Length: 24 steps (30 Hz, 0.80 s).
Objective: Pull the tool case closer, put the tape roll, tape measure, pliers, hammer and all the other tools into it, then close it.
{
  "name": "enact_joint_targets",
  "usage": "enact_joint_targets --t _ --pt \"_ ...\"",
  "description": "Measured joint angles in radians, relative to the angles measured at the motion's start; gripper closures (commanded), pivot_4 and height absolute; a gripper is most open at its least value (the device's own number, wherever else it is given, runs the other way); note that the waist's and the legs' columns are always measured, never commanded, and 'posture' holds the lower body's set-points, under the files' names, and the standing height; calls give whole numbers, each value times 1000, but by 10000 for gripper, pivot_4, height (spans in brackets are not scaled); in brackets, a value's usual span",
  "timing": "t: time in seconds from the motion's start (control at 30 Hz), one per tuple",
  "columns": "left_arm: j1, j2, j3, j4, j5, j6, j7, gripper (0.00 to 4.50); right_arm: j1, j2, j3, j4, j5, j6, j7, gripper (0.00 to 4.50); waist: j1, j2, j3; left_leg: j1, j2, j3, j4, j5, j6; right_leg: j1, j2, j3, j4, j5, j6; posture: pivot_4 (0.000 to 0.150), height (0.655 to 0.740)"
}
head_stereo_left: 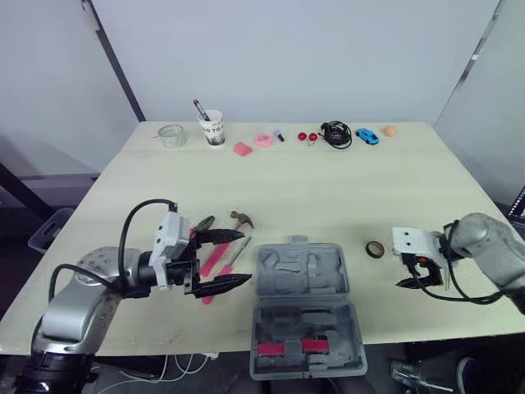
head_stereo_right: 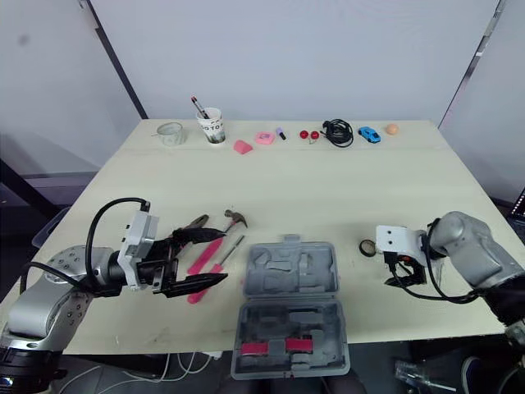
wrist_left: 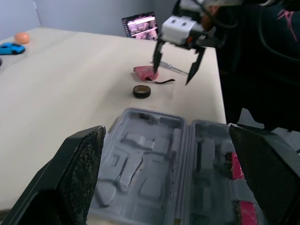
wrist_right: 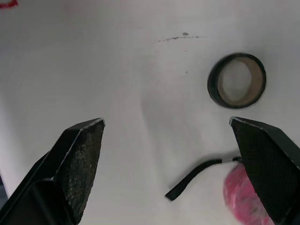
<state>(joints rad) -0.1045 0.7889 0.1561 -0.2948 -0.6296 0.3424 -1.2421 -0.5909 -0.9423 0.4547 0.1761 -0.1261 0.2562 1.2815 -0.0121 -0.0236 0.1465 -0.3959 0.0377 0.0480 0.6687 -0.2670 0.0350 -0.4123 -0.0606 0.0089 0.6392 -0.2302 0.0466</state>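
The counter (head_stereo_left: 312, 189) is bare across its middle, from both end effectors out to the far row of small items; this is the widest free room. The grey tool case (head_stereo_left: 299, 275) lies unfolded flat between the two end effectors. Its near half projects past the counter's near edge. Two pink inserts in that half cannot be identified.

The left end effector (head_stereo_left: 246, 258) has its fingers spread wide and holds nothing. Its tips point toward the tool case, with a narrow strip of bare counter between tips and case wall. A pink-handled tool (head_stereo_left: 215, 256) and a slim grey-shafted tool (head_stereo_left: 236, 250) lie on the counter within its span, partly covered by the fingers. The hammer (head_stereo_left: 242, 218) lies just beyond the farther finger. The pliers (head_stereo_left: 203, 223) lie beside the hammer, close against that finger; whether they touch it cannot be told.

The right end effector (wrist_right: 166, 120) is spread and empty, pointing down at the counter toward the right near corner. The tape measure (wrist_left: 145, 71), pink with a black strap (wrist_right: 192, 180), lies on the counter beneath it, between the fingers and cut off in the right wrist view. The tape roll (wrist_right: 236, 79) lies flat just beside this end effector on its case side, apart from the tape measure.

Well beyond both end effectors, along the far edge, stand a paper cup (head_stereo_left: 213, 129) holding pens, a clear cup (head_stereo_left: 171, 135), a black cable (head_stereo_left: 336, 133) and a blue toy car (head_stereo_left: 367, 135).
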Motion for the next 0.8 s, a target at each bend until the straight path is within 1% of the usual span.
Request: enact_joint_targets --t 0.17,0.37,0.47,0.5,0.53,0.6,0.63,0.67,0.73,0.77,0.8 --pt "2 -3 -8 -15 -3 4 3 520 -66 60 47 96 -75 -83 24 0 0 0 0 0 0 0 0 0 0 0 0 0 0 0 0 1500 7400" --pt "9 -6 -11 -37 -2 -5 1 520 -153 174 98 264 -157 -155 27 0 1 0 0 0 0 1 0 0 0 0 0 0 1 0 0 1500 7400" --pt "10 -9 -12 -43 -2 -7 1 520 -196 210 109 351 -191 -186 21 0 1 0 0 0 0 1 0 0 0 0 0 0 1 0 0 1500 7400" --pt "9 -9 -12 -43 -2 -7 1 520 -197 211 109 353 -191 -187 21 0 1 0 0 0 0 1 0 0 0 0 0 0 1 0 0 1500 7400" --pt "10 -9 -12 -47 -2 -7 2 0 -211 225 114 386 -206 -196 22 4125 1 0 0 0 0 1 0 0 0 0 1 0 1 0 0 1500 7400" --pt "10 -9 -11 -48 -2 -8 2 0 -219 234 120 412 -219 -199 24 7911 0 0 0 0 0 1 0 0 0 0 1 0 1 0 0 1500 7400" --pt "12 -9 -11 -48 -2 -10 2 0 -233 246 122 453 -230 -218 33 13275 0 0 0 0 0 1 0 0 0 0 1 0 1 0 0 1500 7400" --pt "12 -9 -11 -48 -2 -10 2 0 -234 247 122 456 -231 -220 34 16186 -1 0 0 0 0 1 0 0 0 0 1 0 1 0 0 1500 7400" --pt "23 -9 -10 -50 -2 -17 2 0 -252 260 123 486 -247 -241 41 24574 -1 0 0 1 0 1 0 0 0 1 1 1 1 0 0 1500 7400" --pt "28 -9 -10 -50 -2 -20 2 0 -261 265 123 502 -255 -248 43 31016 -2 0 0 1 0 1 0 0 0 0 1 1 1 0 0 1500 7400" --pt "29 -9 -10 -50 -2 -21 2 0 -262 266 123 507 -257 -251 43 35038 -2 0 0 1 0 1 0 0 0 1 1 1 1 0 0 1500 7400"
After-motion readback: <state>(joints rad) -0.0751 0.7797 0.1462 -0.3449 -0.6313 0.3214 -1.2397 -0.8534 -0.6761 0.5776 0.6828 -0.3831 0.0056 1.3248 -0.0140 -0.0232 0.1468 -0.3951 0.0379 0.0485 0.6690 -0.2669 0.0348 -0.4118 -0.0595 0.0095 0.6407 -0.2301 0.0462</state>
